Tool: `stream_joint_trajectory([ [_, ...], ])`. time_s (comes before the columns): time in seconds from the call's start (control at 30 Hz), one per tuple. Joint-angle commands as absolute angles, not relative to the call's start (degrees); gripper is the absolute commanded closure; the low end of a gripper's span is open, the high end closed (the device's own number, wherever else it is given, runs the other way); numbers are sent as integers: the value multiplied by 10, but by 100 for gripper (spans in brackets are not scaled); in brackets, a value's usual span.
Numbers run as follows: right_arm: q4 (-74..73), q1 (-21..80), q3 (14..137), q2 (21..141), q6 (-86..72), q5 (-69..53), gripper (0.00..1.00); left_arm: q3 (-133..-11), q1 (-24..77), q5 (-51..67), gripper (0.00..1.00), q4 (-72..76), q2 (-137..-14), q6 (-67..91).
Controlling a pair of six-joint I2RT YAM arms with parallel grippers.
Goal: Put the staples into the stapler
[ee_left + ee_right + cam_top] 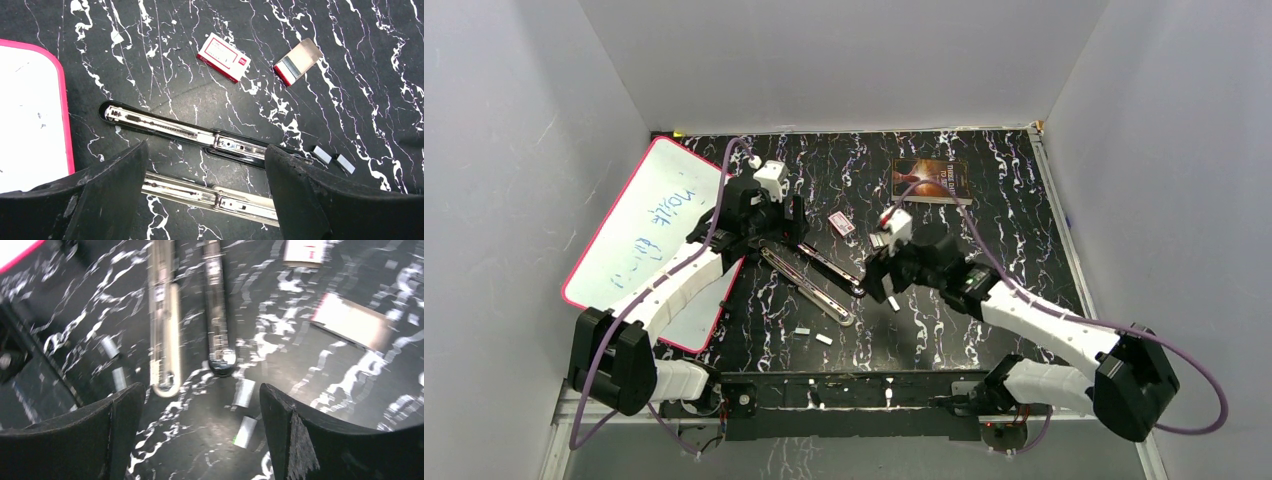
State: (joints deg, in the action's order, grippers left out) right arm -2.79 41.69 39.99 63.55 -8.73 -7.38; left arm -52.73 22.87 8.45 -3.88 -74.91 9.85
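Whiteboard far left. Left hand: fingers spread wide, gripping nothing, above the stapler, which lies unfolded on the dark surface. Staples: loose strips by the stapler's tip, below the right hand, whose fingers are apart and empty.

You face a robotics lab test cell. Plain pale panel walls box in a black, white-veined tabletop on three sides. A left arm and a right arm, white and black, stand bolted to a metal rail at its near edge. A pink-rimmed whiteboard sits left.
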Motion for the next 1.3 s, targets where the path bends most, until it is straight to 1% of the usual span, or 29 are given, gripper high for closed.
stream_joint_trajectory([
  [0.0,38,524,390,647,-36,-31,9,-525,221,73,15,-31,-728,97],
  [0.1,81,603,365,661,-8,-12,10,-520,219,72,15,-27,-725,97],
  [0.23,131,705,334,682,26,42,12,-518,214,72,15,-25,-724,98],
  [0.33,189,738,296,690,21,49,13,-517,213,76,15,-24,-727,100],
  [0.4,240,748,268,690,13,46,14,-517,213,79,15,-24,-728,100],
  [0.67,363,773,194,700,3,90,16,-518,210,89,15,-23,-731,103],
  [0.9,495,774,133,746,-27,128,18,-518,207,96,15,-22,-730,105],
  [1.07,537,775,128,784,-23,140,19,-517,203,101,15,-20,-730,107],
  [1.27,547,775,126,816,-10,135,20,-517,197,109,15,-18,-731,109],
])
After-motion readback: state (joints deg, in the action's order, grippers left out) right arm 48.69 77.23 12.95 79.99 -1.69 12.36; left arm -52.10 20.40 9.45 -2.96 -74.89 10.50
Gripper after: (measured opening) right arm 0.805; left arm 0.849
